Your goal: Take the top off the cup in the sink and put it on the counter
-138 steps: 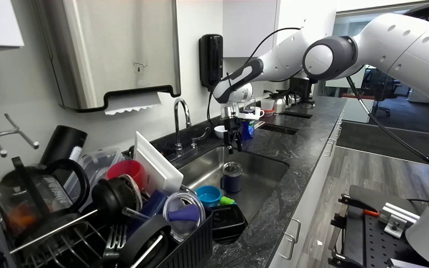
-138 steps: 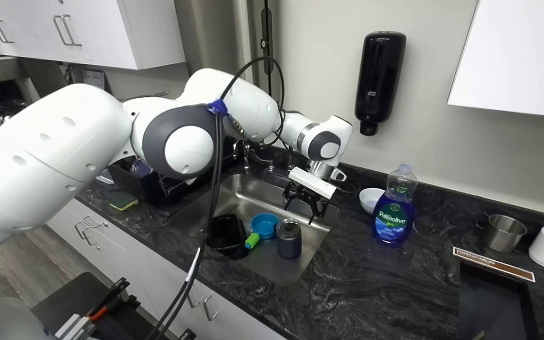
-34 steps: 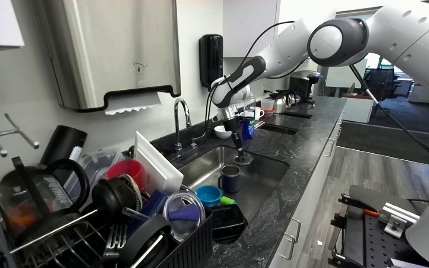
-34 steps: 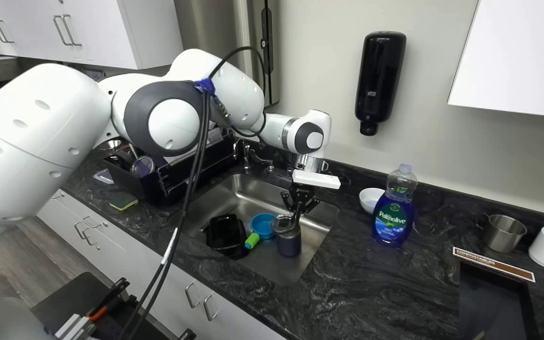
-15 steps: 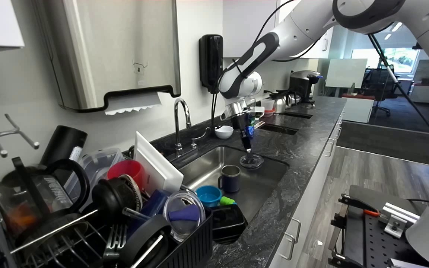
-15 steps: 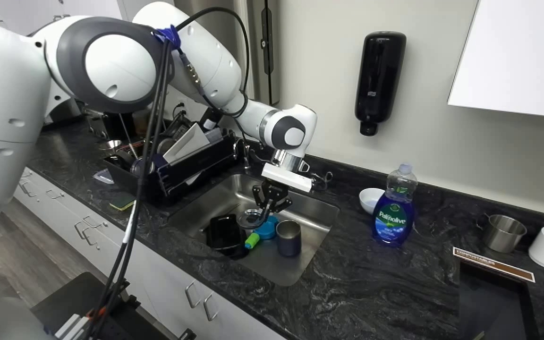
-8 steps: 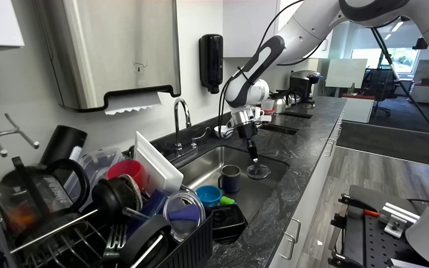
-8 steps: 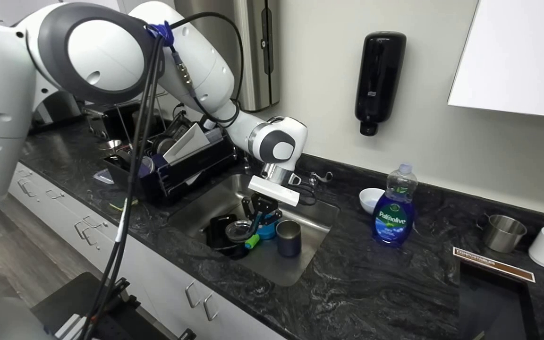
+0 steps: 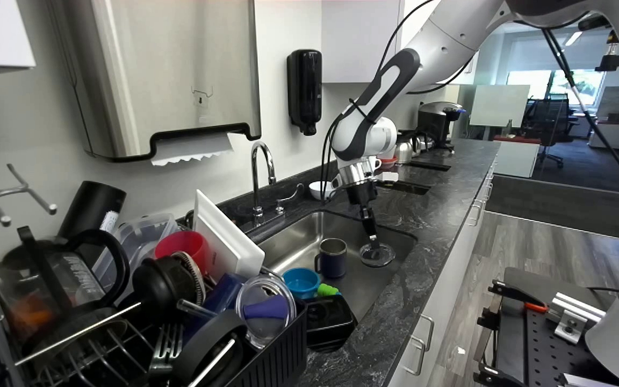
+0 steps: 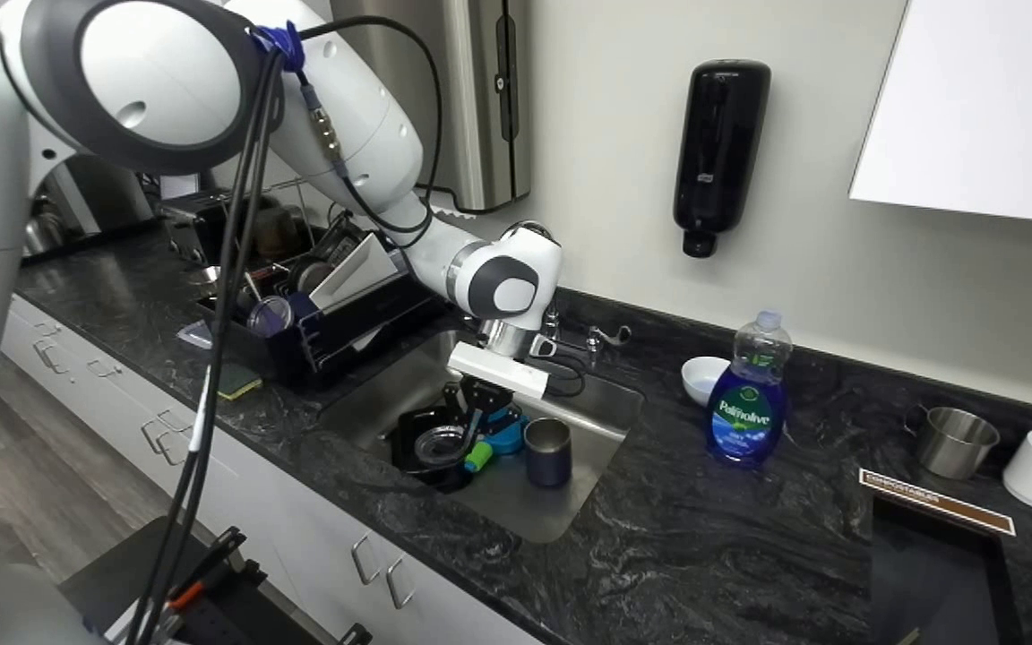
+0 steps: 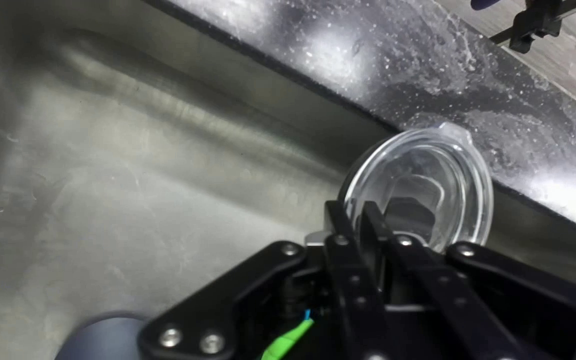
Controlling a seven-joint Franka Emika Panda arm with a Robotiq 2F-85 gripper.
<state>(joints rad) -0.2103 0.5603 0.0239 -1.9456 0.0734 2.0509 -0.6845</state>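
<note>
The top (image 11: 448, 185) is a clear round lid, tilted in the wrist view, its near edge between the fingers (image 11: 337, 220) of my gripper (image 11: 353, 207), which is shut on it. In both exterior views the top (image 9: 378, 256) (image 10: 437, 446) hangs from the gripper inside the outline of the sink (image 9: 290, 250), toward its front edge. The dark blue cup (image 9: 333, 262) (image 10: 548, 461) stands upright and uncovered on the sink floor, apart from the gripper; only its edge shows in the wrist view. Dark speckled counter (image 10: 704, 537) surrounds the sink.
A black container (image 9: 326, 322), a blue tub (image 9: 300, 281) and a green item (image 10: 478, 457) lie in the sink near the top. A loaded dish rack (image 9: 282, 349) stands beside it, the faucet (image 9: 256, 183) behind. A soap bottle (image 10: 746, 408) and white bowl (image 10: 701, 378) are on the counter.
At first the gripper stood open above the covered cup. It then shut on the top and lifted it off. Over the last second both moved away from the cup toward the sink's front edge.
</note>
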